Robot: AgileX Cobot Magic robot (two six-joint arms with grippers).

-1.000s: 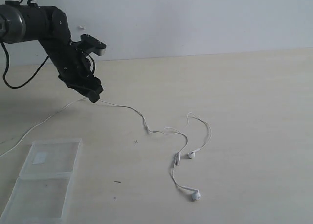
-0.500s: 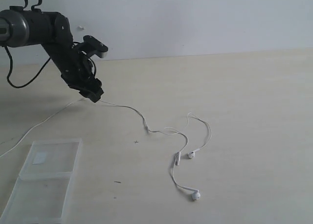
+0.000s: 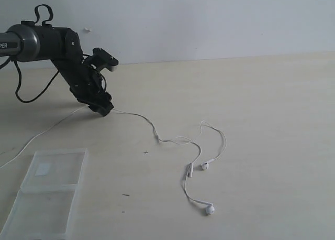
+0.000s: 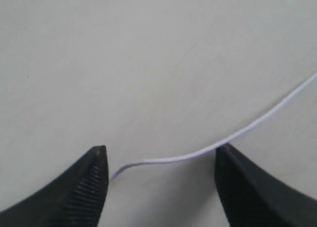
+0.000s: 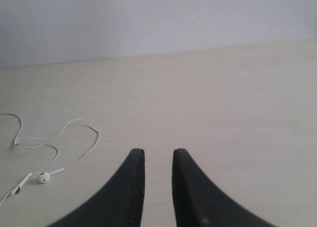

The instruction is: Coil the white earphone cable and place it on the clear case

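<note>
White earphone cable [image 3: 137, 116] unmoved, left gripper [image 3: 103, 108] lower, jaws wide astride it

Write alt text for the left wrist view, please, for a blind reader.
A thin white earphone cable curves across a pale table between the two black fingers of the open left gripper, not yet gripped.

left gripper [image 4: 162, 148] spread wide, white earphone cable [image 4: 257, 125] curving between its jaws, pale table [image 4: 148, 48]
</note>
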